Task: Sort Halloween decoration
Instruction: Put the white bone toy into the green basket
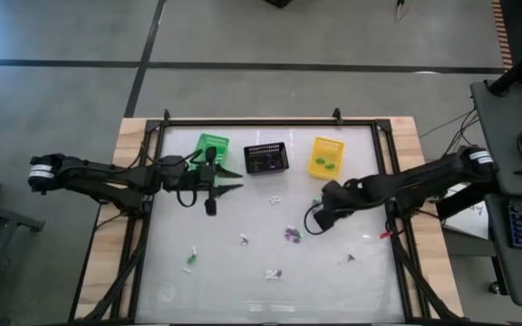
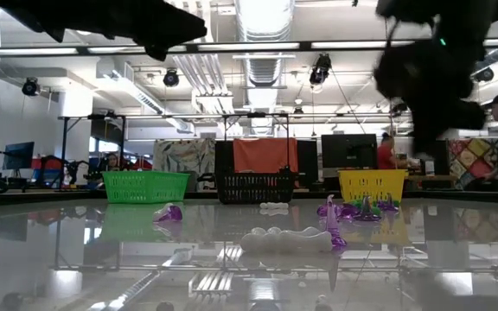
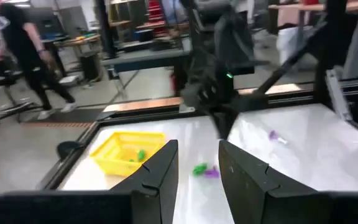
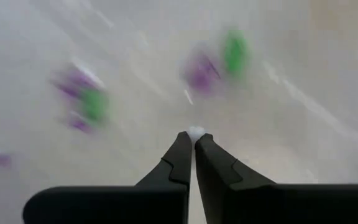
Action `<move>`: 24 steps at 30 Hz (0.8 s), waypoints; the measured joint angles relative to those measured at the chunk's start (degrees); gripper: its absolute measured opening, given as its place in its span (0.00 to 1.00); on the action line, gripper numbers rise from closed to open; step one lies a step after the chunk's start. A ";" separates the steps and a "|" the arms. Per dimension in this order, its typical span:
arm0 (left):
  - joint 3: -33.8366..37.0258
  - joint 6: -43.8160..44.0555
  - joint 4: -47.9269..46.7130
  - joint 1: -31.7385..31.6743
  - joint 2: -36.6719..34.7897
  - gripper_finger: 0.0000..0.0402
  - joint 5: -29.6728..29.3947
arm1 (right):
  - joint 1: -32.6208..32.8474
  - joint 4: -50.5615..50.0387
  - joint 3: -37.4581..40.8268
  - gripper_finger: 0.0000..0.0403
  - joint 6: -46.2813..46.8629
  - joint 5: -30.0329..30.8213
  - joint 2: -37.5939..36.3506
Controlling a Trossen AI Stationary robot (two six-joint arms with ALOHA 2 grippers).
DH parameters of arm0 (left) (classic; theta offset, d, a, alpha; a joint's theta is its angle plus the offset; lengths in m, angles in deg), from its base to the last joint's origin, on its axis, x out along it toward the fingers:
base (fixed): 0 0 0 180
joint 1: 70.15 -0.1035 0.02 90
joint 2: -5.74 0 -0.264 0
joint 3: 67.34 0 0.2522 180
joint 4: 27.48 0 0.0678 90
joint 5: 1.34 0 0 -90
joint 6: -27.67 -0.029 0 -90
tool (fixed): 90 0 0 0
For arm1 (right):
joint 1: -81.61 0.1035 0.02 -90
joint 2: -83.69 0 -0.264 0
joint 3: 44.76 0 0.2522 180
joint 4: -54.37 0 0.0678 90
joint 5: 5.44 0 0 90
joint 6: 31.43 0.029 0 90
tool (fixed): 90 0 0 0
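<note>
In the high view, the right gripper (image 1: pixel 314 220) sits right of centre, beside purple and green trinkets (image 1: pixel 292 234) scattered across the middle of the table (image 1: pixel 370 272). The left gripper (image 1: pixel 234 181) hovers at upper left by the green basket (image 1: pixel 211 145). In the left wrist view its fingers (image 3: pixel 160 168) stand partly apart, holding nothing. In the right wrist view, the fingers (image 4: pixel 182 158) are pinched together on a tiny white trinket (image 4: pixel 196 132).

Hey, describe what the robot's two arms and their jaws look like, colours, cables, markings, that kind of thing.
Both arms are dark, jointed and slender, each with a white band near its outer end. The left gripper and right gripper each end in two black angular jaws that taper to narrow tips, seen close in the wrist views. Black cable loops hang beside both wrists. A small green light glows on the right arm.
</note>
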State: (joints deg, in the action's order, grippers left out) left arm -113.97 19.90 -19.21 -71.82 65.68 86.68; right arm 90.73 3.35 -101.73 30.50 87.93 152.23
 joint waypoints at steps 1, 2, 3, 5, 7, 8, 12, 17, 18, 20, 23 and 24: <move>0.00 0.35 0.20 -0.02 0.00 0.24 -0.02 | 0.00 3.78 0.00 0.02 -2.97 2.41 -1.26; 0.00 0.78 0.63 -0.02 0.00 0.24 -0.02 | 0.00 8.15 0.02 0.02 -6.03 4.61 -2.38; 0.02 1.06 1.20 -0.04 0.01 0.24 -0.02 | 0.00 13.85 0.27 0.02 -9.74 6.95 -3.29; 0.02 2.01 3.54 -0.05 0.66 0.24 0.00 | -0.02 26.03 0.96 0.02 -19.50 10.14 -4.51; 0.12 3.86 6.91 -0.02 2.07 0.24 0.91 | -0.02 40.38 2.21 0.02 -30.16 10.40 -4.64; 0.24 4.77 9.20 -0.02 3.10 0.24 1.74 | -0.02 47.52 2.96 0.02 -35.37 10.30 -4.32; 0.74 6.98 19.52 0.13 9.06 0.24 6.87 | -0.04 70.74 4.75 0.02 -53.17 8.76 -1.12; 0.74 8.89 32.52 0.24 17.10 0.24 8.47 | -0.04 88.35 4.59 0.02 -65.09 3.57 5.53; 0.74 8.97 35.11 0.22 18.73 0.24 8.92 | -0.04 90.50 4.27 0.02 -66.28 2.53 6.76; 0.74 9.31 39.91 0.24 21.51 0.25 10.08 | -0.04 93.80 3.65 0.02 -67.52 1.32 9.23; 0.74 10.31 46.85 0.26 25.00 0.26 10.73 | -0.53 96.30 2.98 0.02 -67.79 1.16 12.03; 0.74 10.47 48.30 0.26 25.90 0.27 11.37 | -0.75 96.70 2.71 0.02 -67.75 1.17 12.69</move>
State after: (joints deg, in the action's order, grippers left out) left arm -113.22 30.37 29.08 -71.56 91.58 98.06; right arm 89.98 100.05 -99.02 -37.25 89.10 164.92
